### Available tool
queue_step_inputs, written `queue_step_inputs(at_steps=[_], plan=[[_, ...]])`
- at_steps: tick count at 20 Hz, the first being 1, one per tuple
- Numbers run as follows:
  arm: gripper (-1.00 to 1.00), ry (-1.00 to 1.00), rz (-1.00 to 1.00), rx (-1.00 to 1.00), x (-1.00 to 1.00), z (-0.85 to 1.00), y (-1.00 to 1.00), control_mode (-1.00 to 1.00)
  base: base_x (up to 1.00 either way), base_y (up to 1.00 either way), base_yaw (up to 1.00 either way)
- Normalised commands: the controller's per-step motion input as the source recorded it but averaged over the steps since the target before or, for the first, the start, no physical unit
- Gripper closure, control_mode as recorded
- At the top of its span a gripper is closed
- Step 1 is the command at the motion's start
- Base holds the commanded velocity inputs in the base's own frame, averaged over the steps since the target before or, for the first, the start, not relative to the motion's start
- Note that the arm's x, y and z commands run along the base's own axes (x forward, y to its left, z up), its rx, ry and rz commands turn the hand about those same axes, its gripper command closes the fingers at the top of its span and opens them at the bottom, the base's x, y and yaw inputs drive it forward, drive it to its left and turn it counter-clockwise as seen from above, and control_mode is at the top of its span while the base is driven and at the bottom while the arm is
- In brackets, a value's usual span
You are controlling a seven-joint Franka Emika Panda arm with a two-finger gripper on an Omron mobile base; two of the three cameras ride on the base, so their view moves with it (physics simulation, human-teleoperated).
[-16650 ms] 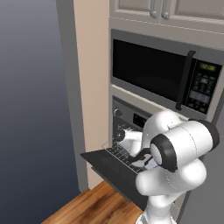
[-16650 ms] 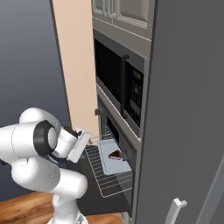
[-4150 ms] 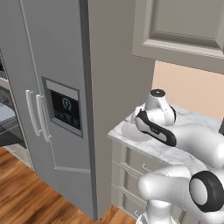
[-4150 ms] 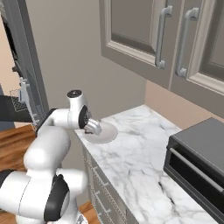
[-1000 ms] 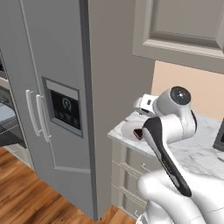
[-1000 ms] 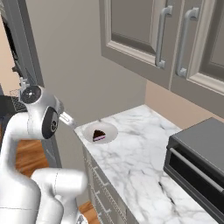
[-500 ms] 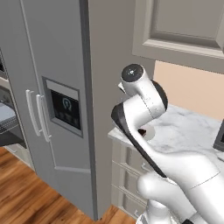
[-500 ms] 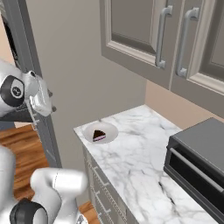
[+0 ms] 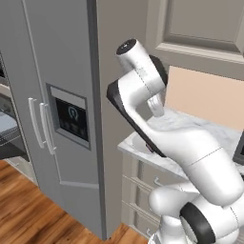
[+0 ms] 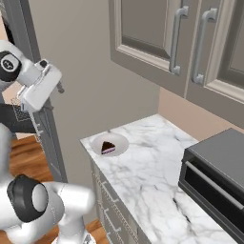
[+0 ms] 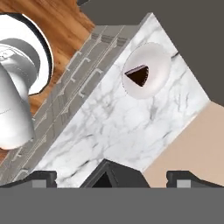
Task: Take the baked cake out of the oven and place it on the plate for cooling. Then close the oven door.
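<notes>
A dark wedge of cake lies on a round white plate at the left end of the marble counter. From above, the hand view shows the same cake on the plate. My gripper is raised high to the left of the plate, beside the fridge's side, well clear of the cake. It stands open, fingertips far apart, nothing held. The oven door hangs open at the far left, past the fridge.
A tall grey fridge stands between the oven and the counter. A black countertop appliance sits at the counter's right end. Grey wall cabinets hang above and drawers run below. Wood floor lies in front.
My arm has swung up and left, away from the plate toward the fridge's side. The cake stays on the plate. The base has not moved.
</notes>
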Motion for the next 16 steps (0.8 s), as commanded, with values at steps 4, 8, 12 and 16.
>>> queue_step_inputs(at_steps=[4, 8, 12, 16], plan=[[-1.0, -0.36, -0.21, 0.43, -0.27, 0.21, -0.48, -1.0, 0.0, 0.0, 0.0], [-1.0, -0.52, -0.11, 0.45, -0.41, 0.0, -0.29, -1.0, 0.0, 0.0, 0.0], [-1.0, -0.44, -0.29, 0.37, -0.14, -0.04, 0.01, -1.0, 0.0, 0.0, 0.0], [-1.0, -0.2, -0.55, 0.23, 0.09, -0.09, 0.18, -1.0, 0.0, 0.0, 0.0]])
